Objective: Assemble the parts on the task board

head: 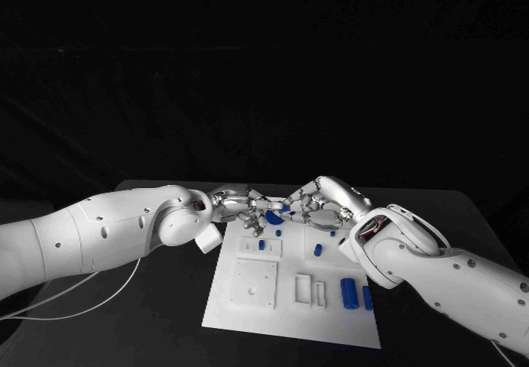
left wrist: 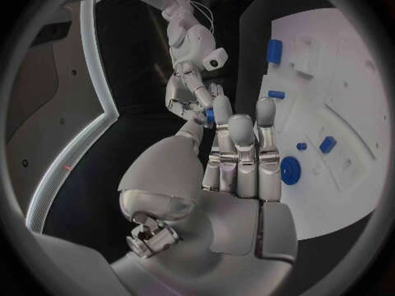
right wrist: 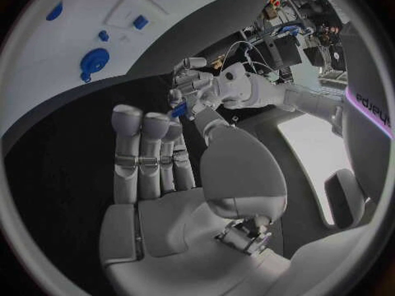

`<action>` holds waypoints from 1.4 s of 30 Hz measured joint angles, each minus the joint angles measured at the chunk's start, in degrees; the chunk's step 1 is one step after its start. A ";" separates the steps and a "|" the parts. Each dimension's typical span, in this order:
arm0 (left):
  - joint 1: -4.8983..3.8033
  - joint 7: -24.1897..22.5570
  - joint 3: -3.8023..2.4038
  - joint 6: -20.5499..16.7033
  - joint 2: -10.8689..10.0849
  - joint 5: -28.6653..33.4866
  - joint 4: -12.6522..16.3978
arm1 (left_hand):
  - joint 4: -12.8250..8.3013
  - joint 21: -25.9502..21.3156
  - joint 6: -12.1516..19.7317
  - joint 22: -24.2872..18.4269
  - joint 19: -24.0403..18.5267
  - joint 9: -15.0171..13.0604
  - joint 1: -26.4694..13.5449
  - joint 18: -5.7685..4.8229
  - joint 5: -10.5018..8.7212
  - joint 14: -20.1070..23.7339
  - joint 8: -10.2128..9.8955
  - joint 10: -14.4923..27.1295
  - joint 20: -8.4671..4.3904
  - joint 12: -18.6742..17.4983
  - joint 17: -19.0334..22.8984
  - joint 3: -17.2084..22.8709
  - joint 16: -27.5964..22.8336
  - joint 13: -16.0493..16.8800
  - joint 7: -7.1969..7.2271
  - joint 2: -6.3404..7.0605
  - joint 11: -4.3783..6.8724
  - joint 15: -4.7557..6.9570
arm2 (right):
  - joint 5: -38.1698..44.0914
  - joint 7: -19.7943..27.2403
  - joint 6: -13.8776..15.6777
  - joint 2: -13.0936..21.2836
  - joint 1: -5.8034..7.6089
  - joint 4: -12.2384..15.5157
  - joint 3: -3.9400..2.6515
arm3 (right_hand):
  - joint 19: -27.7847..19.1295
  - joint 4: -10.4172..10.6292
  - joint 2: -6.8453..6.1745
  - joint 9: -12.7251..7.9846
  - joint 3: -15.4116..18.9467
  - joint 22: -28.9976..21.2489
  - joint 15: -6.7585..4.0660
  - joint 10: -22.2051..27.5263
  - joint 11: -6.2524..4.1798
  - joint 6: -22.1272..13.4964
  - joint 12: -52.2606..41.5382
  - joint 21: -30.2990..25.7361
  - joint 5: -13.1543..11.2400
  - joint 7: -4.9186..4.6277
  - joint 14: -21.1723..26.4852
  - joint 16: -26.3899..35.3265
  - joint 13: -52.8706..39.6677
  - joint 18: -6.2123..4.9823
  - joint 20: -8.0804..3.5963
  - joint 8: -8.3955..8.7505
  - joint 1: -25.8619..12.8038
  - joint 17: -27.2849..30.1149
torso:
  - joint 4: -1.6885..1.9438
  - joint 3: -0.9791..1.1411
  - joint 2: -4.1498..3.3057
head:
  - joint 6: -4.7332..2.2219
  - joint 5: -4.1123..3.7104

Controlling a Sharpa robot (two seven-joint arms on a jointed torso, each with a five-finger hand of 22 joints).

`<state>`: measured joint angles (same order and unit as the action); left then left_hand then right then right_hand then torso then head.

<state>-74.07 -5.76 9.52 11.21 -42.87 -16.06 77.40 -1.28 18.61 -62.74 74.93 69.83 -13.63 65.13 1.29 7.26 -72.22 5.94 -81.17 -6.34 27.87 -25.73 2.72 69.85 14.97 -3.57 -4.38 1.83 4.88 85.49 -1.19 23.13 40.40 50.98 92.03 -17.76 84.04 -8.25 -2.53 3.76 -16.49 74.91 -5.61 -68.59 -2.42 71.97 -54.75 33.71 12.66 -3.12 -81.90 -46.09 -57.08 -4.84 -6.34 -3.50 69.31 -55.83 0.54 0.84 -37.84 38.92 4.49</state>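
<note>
Both hands meet over the board's (head: pixel 248 306) far edge, the right hand (head: pixel 317 208) alone pinching one blue part (head: pixel 274 218) (fingertips touching).

Dim scene: the black surface (head: pixel 165 306) and backdrop swallow detail, while the white task board (head: pixel 297 294) and arms stand out brightly. Both wrist views bend straight edges and darken toward their circular rims.

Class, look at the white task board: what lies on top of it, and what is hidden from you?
On the task board lie several blue parts. The left hand and right hand meet above its far edge, covering whatever lies beneath them.
</note>
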 measured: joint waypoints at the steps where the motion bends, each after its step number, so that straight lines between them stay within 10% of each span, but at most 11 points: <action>1: 0.00 0.00 0.00 0.06 0.01 0.04 0.01 | 0.00 0.00 -0.16 0.00 0.00 0.06 0.05 -0.01 0.00 0.07 0.00 0.03 0.00 0.00 0.00 0.00 0.00 0.00 0.16 -0.04 0.03 -0.07 | -0.01 -0.05 -0.01 0.00 0.00 -0.02 0.00 | 0.00 0.00 0.00 0.00 0.00 0.00 0.00 0.01 0.01 0.00 0.00 0.00 0.00 0.00 0.00 0.00 0.00 0.00 0.00 0.00 0.00 -0.04 | 0.01 0.00 0.00 | 0.01 0.00; 42: 0.00 0.30 0.01 0.23 0.64 1.31 -0.51 | -2.30 0.46 -0.96 -0.02 0.00 -1.74 4.62 -0.01 -0.55 0.27 2.73 0.27 0.00 0.68 -0.41 2.14 1.26 0.33 0.89 -4.01 0.14 0.14 | -0.03 -0.65 -0.50 -0.04 -0.01 -0.13 -0.02 | 0.00 0.36 -0.19 0.01 0.10 0.00 0.00 -0.14 -0.11 0.09 0.00 -0.34 -0.07 0.29 0.00 0.22 -0.12 0.00 0.01 0.01 -0.04 -0.17 | -0.02 0.03 0.00 | 0.20 0.10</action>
<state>-74.07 -5.46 9.53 11.44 -42.23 -14.75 76.89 -3.58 19.07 -63.70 74.90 69.83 -15.37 69.75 1.28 6.72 -71.95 8.67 -80.89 -6.34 28.55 -26.14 4.85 71.11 15.30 -2.67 -8.39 1.98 5.01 85.46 -1.83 22.63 40.35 50.96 91.90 -17.78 84.04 -7.89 -2.72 3.77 -16.39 74.91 -5.60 -68.73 -2.53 72.06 -54.75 33.37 12.59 -2.83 -81.90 -45.87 -57.19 -4.84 -6.33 -3.49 69.27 -56.00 0.53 0.87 -37.84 39.13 4.60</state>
